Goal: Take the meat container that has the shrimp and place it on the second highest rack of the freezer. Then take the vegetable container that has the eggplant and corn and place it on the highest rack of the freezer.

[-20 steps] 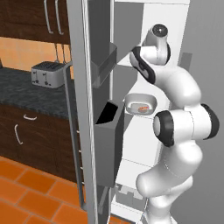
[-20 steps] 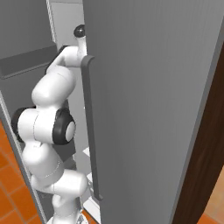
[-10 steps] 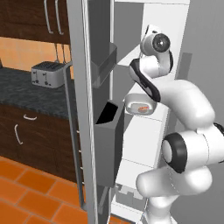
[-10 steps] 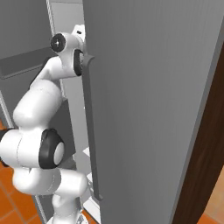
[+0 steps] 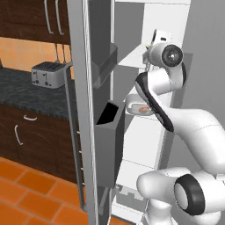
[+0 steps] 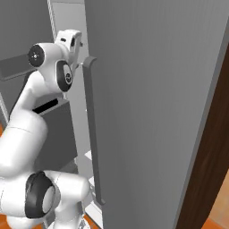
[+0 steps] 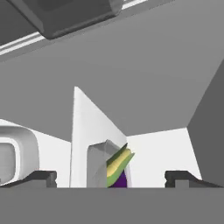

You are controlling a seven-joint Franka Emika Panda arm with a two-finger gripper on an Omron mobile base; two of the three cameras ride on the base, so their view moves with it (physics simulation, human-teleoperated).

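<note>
Standing wide and empty, the jaws frame one vegetable container (image 7: 107,168); one shrimp container (image 5: 141,108) sits below.

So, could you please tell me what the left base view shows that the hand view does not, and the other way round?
The left base view alone shows the silver toaster on the dark counter, the orange tiled floor, and the white container with the pink shrimp on a freezer rack beside the white arm. The hand view alone shows the open gripper in front of the white container with yellow corn and purple eggplant. Both show the pale grey interior of the freezer.
</note>
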